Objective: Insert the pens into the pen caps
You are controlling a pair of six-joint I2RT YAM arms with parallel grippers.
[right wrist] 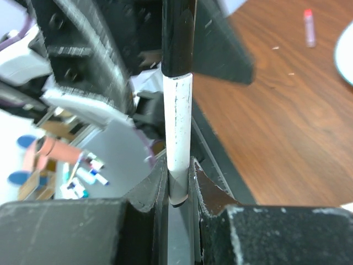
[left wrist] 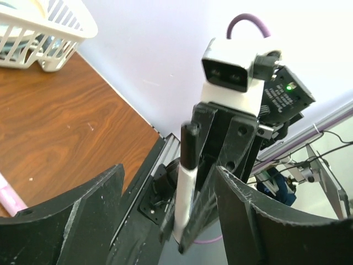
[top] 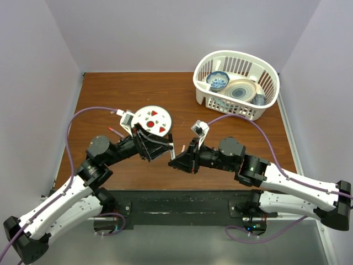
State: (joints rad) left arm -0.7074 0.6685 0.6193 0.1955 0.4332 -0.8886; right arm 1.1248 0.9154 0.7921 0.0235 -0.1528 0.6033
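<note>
My right gripper (right wrist: pixel 179 171) is shut on the lower end of the white pen (right wrist: pixel 180 121) and holds it upright above the table's near edge. A dark cap (right wrist: pixel 177 38) sits on the pen's top end. My left gripper (left wrist: pixel 168 176) is open, its fingers (left wrist: pixel 83 221) standing wide on either side of the same pen (left wrist: pixel 185 199) without touching it. In the top view the two grippers (top: pixel 160 149) (top: pixel 175 161) meet at the table's front middle. A pale pink pen (left wrist: pixel 11 196) lies on the table beside them. A thin reddish pen (top: pixel 116 132) lies left of the plate.
A white plate (top: pixel 153 120) with red marks lies just behind the left gripper. A white basket (top: pixel 237 83) with bowls and dishes stands at the back right. A small pink piece with a red end (right wrist: pixel 310 26) lies on the wood near the plate.
</note>
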